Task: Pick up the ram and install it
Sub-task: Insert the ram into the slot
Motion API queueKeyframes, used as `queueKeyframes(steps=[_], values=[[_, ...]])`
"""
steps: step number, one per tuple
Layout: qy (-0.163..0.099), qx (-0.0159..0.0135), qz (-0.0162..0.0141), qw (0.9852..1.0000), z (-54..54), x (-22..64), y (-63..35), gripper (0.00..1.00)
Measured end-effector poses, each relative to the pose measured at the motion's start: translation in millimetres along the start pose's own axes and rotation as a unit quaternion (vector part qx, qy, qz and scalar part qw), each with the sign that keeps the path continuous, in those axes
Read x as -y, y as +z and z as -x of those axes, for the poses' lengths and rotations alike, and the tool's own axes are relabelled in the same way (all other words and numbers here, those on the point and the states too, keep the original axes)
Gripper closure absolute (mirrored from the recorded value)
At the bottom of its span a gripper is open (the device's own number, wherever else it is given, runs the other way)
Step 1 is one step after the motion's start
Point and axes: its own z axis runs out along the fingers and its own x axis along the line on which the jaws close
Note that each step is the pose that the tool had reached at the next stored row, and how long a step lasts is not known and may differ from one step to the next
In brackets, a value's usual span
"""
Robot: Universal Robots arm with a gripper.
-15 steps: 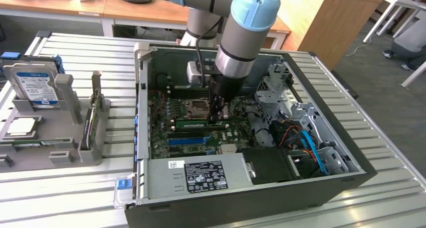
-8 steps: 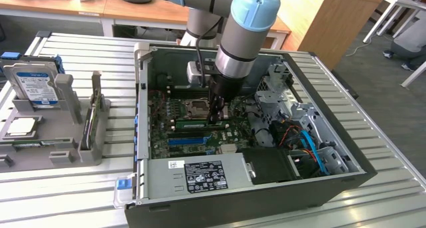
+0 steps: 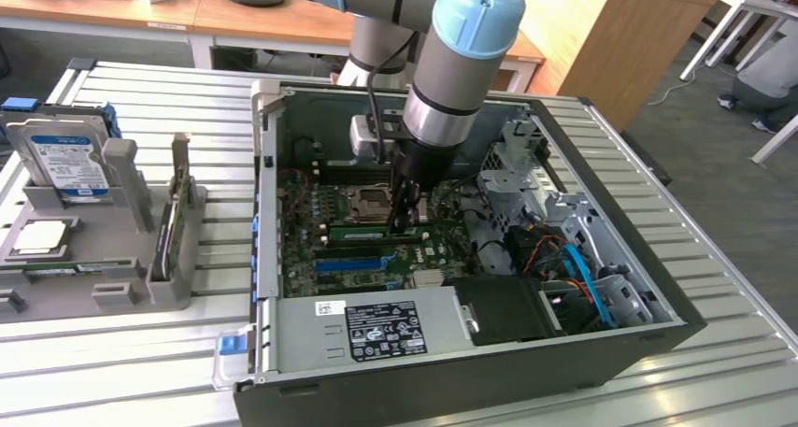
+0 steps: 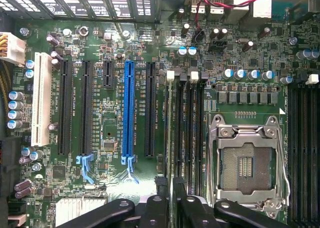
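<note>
Exterior view: the gripper (image 3: 406, 223) is down inside the computer case (image 3: 436, 390), at one end of the ram (image 3: 358, 231). The green ram stands in a slot beside the processor socket (image 3: 368, 203). I cannot tell if the gripper holds it tight or not.

Wrist view: the gripper is over the memory slots (image 4: 185, 133). If the ram is not pushed all the way in, it could sit crooked or pop out.

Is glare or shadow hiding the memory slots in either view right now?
Exterior view: no glare; the computer case is dim inside and the end effector covers one end of the memory slots. Wrist view: motherboard evenly lit, slots unshadowed, mild sheen on the CPU socket frame, end effector dark.
</note>
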Motion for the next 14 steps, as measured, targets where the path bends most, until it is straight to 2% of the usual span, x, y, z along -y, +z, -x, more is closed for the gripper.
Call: queueKeyframes(steps=[13,14], values=[[0.000,0.0000,0.0000,1.0000,0.0,0.0,0.0,0.80],[0.000,0.0000,0.0000,1.0000,0.0,0.0,0.0,0.75]])
